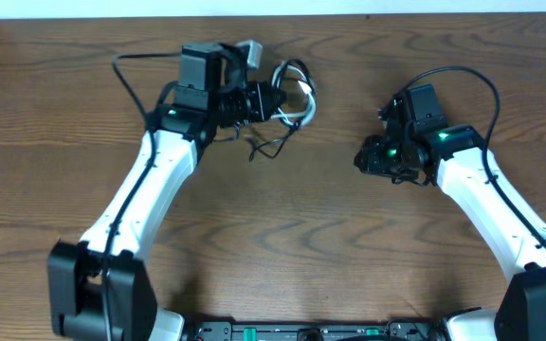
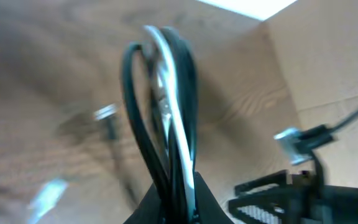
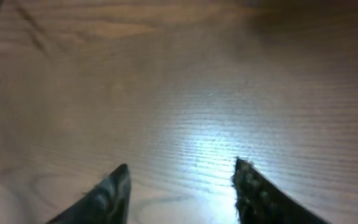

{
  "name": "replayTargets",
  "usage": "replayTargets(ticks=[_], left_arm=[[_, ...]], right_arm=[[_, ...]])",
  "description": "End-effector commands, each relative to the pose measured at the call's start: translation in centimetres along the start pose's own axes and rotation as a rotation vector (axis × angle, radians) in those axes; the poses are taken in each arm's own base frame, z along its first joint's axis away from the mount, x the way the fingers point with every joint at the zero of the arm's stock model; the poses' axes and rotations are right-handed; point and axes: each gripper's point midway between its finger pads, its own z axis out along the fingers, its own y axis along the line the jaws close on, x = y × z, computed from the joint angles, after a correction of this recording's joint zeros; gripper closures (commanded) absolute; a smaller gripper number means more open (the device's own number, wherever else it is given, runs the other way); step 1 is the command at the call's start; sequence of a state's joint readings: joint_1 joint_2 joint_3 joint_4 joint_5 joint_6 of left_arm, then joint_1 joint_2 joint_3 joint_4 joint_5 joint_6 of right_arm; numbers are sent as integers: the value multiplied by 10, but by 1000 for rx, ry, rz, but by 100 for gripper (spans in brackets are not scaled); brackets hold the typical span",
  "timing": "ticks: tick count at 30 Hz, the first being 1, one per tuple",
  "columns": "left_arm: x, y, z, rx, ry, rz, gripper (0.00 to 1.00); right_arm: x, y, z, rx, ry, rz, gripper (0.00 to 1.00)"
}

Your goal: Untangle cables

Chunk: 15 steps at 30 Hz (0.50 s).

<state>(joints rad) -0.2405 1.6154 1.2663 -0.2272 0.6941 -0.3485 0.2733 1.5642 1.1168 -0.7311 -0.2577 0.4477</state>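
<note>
Overhead view: a brown wooden table [image 1: 282,256] fills the scene. The left arm [image 1: 150,180] reaches to the far middle, and the right arm [image 1: 486,189] sits well apart from it. The left gripper [image 1: 275,100] is clamped on the cables [image 1: 300,95], a black and a white cord looped together. It is probably anchoring the bundle so a strand can be pulled free. The right gripper [image 3: 181,167] hangs over wood, fingers apart and holding nothing, likely ready to take that strand. A small plug [image 2: 106,113] shows, blurred. No container is visible.

overhead sharp | wrist views blurred | glare on table [image 3: 219,146]
</note>
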Motion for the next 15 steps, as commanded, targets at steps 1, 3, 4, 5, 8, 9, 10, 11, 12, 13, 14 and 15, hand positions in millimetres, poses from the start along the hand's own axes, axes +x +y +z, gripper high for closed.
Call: replayTargets(ticks=[1, 3, 4, 5, 8, 9, 10, 11, 12, 13, 14, 15], left_arm=[[-16, -34, -26, 64, -66, 51, 92], [-17, -40, -32, 69, -75, 59, 93], [-17, -41, -34, 69, -76, 59, 92], [-16, -42, -35, 69, -74, 58, 93], [-9, -39, -34, 57, -46, 35, 93], [-5, -37, -34, 48, -32, 24, 92], [-2, -36, -33, 40, -20, 15, 92], [2, -35, -32, 33, -5, 6, 93], [7, -34, -31, 23, 8, -3, 92], [10, -33, -30, 12, 19, -10, 93], [14, -31, -29, -5, 30, -24, 93], [18, -28, -28, -32, 39, -44, 92]], right_arm=[[-7, 14, -2, -80, -25, -101, 44], [-11, 39, -12, -207, -48, -183, 41], [-15, 49, -18, -251, -69, -204, 40], [-21, 59, -25, -295, -101, -227, 39], [-39, 82, -47, -381, -208, -284, 42], [-44, 91, -55, -413, -246, -300, 44], [-48, 98, -59, -430, -274, -320, 45], [-49, 104, -62, -442, -293, -337, 47], [-51, 110, -63, -448, -312, -356, 48], [-52, 114, -63, -441, -326, -367, 49], [-52, 116, -59, -423, -337, -373, 51], [-53, 118, -57, -410, -345, -380, 51]])
